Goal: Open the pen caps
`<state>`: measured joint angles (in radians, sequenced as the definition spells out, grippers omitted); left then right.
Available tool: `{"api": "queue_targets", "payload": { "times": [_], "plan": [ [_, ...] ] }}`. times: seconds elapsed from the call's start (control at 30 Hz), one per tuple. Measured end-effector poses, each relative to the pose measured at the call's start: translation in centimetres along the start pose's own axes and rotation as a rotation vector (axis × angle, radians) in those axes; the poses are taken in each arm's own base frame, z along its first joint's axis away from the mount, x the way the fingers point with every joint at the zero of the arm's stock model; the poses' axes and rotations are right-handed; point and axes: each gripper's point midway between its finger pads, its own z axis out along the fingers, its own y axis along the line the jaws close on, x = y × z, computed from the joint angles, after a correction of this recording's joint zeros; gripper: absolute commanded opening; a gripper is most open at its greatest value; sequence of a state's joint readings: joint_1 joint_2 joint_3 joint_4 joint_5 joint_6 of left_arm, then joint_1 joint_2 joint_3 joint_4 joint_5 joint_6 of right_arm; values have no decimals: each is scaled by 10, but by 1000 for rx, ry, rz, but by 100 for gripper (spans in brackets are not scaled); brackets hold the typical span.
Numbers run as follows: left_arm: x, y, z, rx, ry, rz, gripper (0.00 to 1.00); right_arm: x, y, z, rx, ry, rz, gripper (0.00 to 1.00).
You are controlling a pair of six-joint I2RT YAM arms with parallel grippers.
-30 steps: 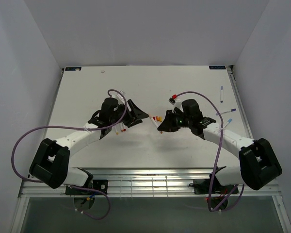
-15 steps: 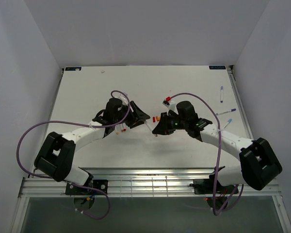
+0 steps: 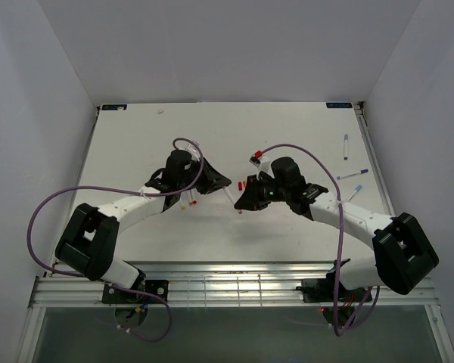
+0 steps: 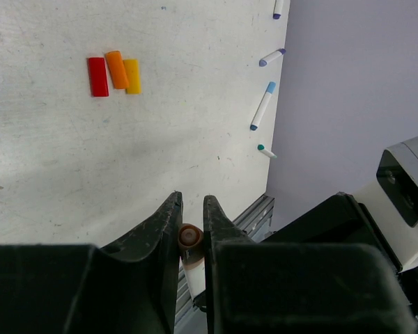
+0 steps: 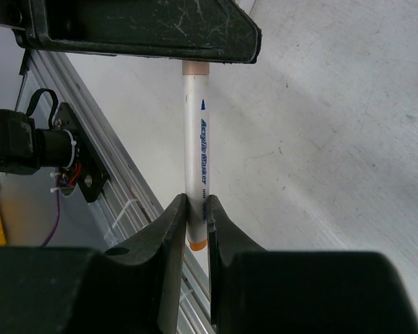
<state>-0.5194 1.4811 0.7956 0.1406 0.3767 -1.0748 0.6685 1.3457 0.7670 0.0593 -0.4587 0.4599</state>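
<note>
A white-barrelled marker pen (image 5: 198, 149) spans the gap between my two grippers above the table's middle. My right gripper (image 5: 197, 202) is shut on the barrel near its orange tail end (image 5: 198, 244). My left gripper (image 4: 192, 202) is shut on the pen's brownish-orange cap (image 4: 189, 236), seen end-on between its fingers. In the top view the left gripper (image 3: 220, 181) and the right gripper (image 3: 243, 201) nearly meet. Three loose pen caps, red (image 4: 97, 76), orange (image 4: 115, 69) and yellow (image 4: 132, 76), lie side by side on the table.
Several thin pens lie near the table's right edge (image 3: 346, 145), (image 3: 352, 175), (image 3: 354, 193). Three more pens with coloured ends lie by the left arm (image 3: 188, 201). The metal rail (image 3: 234, 283) runs along the near edge.
My left gripper has closed from wide open onto the pen's cap. The right arm has carried the pen a little leftward to meet it.
</note>
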Motion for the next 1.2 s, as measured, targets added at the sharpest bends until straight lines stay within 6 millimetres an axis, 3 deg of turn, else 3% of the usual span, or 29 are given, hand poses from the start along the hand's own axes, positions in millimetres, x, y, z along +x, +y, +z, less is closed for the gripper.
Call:
{"api": "queue_targets", "payload": {
  "times": [0.1, 0.23, 0.43, 0.6, 0.97, 1.07, 1.2],
  "plan": [
    [0, 1, 0, -2, 0, 0, 1, 0, -1, 2, 8, 4, 0, 11],
    [-1, 1, 0, -2, -3, 5, 0, -1, -2, 3, 11, 9, 2, 33],
    [6, 0, -2, 12, 31, 27, 0, -15, 0, 10, -1, 6, -41, 36],
    [12, -2, -3, 30, 65, 53, 0, -22, 8, 19, -60, 34, -78, 32],
    [15, 1, -5, 13, 84, 54, 0, -12, 6, 28, -97, 87, -46, 8],
    [10, 3, -4, -24, 66, 45, 0, -14, 3, 31, -60, 72, -57, 8],
    [-3, 13, -3, -152, 19, 25, 0, -21, -1, 43, 139, 35, -172, 8]
  ]
}}
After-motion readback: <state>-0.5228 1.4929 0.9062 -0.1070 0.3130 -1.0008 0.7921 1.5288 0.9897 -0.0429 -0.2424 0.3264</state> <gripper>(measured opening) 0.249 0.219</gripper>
